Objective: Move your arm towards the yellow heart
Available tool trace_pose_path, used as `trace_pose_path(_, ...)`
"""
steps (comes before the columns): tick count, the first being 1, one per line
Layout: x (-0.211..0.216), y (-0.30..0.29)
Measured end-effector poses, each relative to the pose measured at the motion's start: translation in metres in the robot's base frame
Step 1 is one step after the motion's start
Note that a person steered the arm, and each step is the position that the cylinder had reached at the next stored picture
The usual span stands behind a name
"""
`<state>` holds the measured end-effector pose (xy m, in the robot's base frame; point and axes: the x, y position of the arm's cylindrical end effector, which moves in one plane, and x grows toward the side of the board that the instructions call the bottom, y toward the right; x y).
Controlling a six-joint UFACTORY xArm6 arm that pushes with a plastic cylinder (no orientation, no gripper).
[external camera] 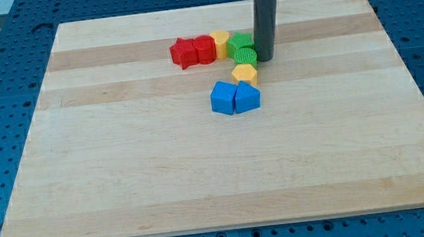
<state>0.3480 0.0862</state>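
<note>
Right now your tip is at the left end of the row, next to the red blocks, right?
Not quite. The camera view shows my tip at the view's right end of the row, beside the green blocks. The red blocks sit at the view's left end.

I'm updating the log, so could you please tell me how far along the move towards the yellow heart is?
Done: my tip stands at the cluster, on the view's right of the green blocks. In hand: nothing. Two yellow blocks show, one in the top row, one below the greens; the top one is the heart. Left: the short way to the heart, neither touched yet.
</note>
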Motion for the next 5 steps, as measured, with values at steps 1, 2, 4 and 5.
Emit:
trace_pose_path(1,-0.011,0.029)
trace_pose_path(2,-0.052,0.038)
trace_pose_path(4,-0.077,0.015)
trace_pose_path(5,-0.084,-0.002)
